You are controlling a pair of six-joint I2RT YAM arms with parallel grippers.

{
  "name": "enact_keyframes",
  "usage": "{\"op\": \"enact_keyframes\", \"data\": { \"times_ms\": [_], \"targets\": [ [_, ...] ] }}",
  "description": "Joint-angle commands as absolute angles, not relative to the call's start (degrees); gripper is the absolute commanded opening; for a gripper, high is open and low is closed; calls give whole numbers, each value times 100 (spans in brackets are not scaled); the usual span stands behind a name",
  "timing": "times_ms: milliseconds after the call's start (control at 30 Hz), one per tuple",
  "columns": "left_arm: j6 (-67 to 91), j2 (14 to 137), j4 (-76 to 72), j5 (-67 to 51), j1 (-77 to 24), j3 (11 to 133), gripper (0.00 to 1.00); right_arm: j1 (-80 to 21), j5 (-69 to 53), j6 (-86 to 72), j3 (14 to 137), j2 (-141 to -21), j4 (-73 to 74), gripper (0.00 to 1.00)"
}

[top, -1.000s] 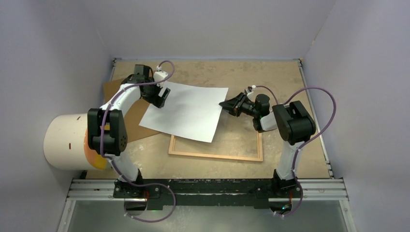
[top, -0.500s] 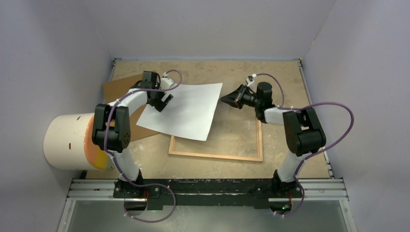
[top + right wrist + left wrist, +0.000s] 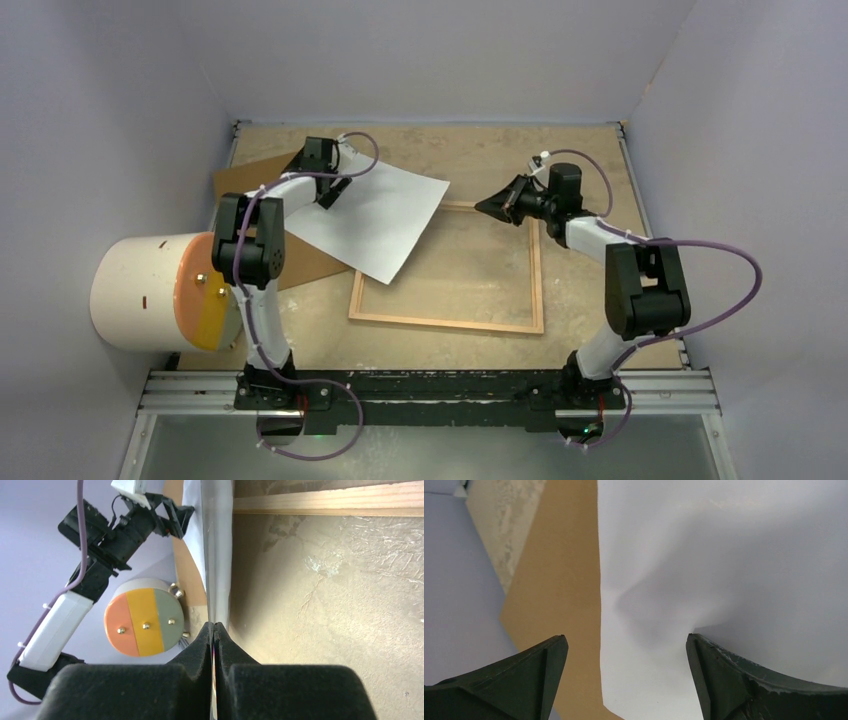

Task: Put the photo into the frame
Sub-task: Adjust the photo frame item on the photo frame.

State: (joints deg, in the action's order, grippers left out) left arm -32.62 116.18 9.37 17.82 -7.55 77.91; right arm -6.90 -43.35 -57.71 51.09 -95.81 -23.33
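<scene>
No legible text, label, brand, number or sign in any view. Only candidates are two small dark marks on the side of the white drum, well apart from the left gripper, back toward its arm's base. They are too small to read. The white back of the photo, right under that gripper, is plain and has no print on it.
</scene>
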Motion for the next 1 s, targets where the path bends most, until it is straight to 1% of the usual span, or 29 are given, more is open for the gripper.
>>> {"op": "enact_keyframes", "data": {
  "times_ms": [0,100,167,267,333,400,433,500,533,600,633,733,767,833,900,967],
  "targets": [
    [-3160,12362,894,2360,-715,8293,95,-651,-4285,-5396,5103,-9197,-1930,0],
    [-2968,12453,1144,2317,-635,8760,95,-650,-4204,-5227,5041,-9219,-1808,0],
    [-2823,12271,1692,1902,-599,8940,96,-650,-4218,-5198,4975,-9313,-1884,0],
    [-3093,11570,2055,989,-638,8550,96,-650,-4240,-5155,4904,-9442,-1966,0],
    [-3438,11020,2042,271,-652,8049,96,-650,-4261,-5184,4904,-9561,-2093,5],
    [-3710,10684,2046,-284,-659,7723,96,-650,-4322,-5290,4880,-9700,-2312,7],
    [-3798,10602,2022,-412,-671,7631,96,-650,-4345,-5398,4847,-9763,-2476,11],
    [-3937,10627,1911,-494,-704,7516,97,-655,-4335,-5579,4819,-9874,-2713,25],
    [-3995,10692,1879,-505,-724,7514,97,-663,-4315,-5624,4818,-9919,-2748,29],
    [-4029,10853,1634,-374,-746,7486,97,-695,-4238,-5694,4812,-9984,-2812,31],
    [-3999,10963,1502,-270,-747,7518,97,-736,-4206,-5715,4817,-10022,-2840,30],
    [-3775,11195,1225,-152,-747,7611,97,-871,-4096,-5810,4834,-10168,-2951,19],
    [-3677,11267,1188,-124,-747,7657,97,-904,-4045,-5862,4824,-10198,-3002,14],
    [-3451,11467,1122,115,-735,7826,97,-922,-3977,-5930,4778,-10225,-3082,0],
    [-3208,11652,1000,388,-681,7986,98,-923,-3905,-5863,4766,-10128,-2979,0],
    [-2984,11808,857,594,-616,8095,98,-923,-3921,-5471,4910,-9954,-2344,0]
  ]
}}
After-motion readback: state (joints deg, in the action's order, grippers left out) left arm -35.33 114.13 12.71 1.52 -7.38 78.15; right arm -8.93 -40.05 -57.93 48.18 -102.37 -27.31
